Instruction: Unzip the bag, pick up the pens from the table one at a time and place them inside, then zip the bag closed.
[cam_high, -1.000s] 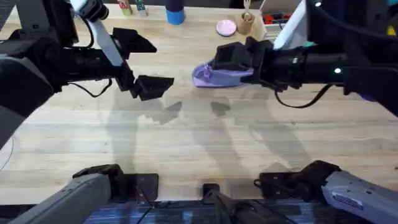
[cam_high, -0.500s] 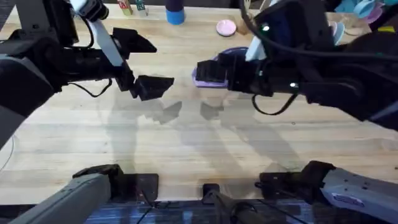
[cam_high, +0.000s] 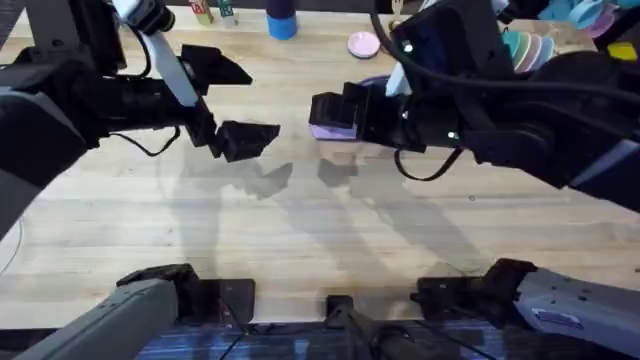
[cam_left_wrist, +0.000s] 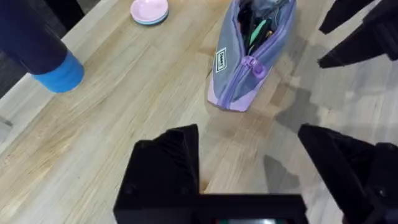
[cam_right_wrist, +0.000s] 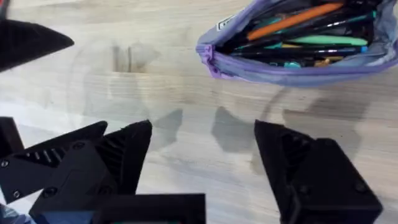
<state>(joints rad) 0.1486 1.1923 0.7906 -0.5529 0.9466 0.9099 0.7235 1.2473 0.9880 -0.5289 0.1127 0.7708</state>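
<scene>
Lying on the table (cam_right_wrist: 186, 112) just ahead of the right gripper (cam_right_wrist: 205, 155), beyond its fingertips: the bag (cam_right_wrist: 298, 43), mouth gaping, zipper not closed. Showing inside: an orange pen (cam_right_wrist: 298, 18) plus several other dark and green pens or markers; the dark task pen cannot be singled out among them. Hovering above the wood with fingers spread wide and nothing between them, right gripper empty. Same for the left gripper (cam_left_wrist: 255, 168): jaws apart, holding nothing, bag (cam_left_wrist: 249, 56) farther ahead of it, zipper pull (cam_left_wrist: 252, 64) sitting near the end closest to that gripper. No loose pens showing on the visible wood. Judging: unzipping done, loading apparently done, zipping closed left.
</scene>
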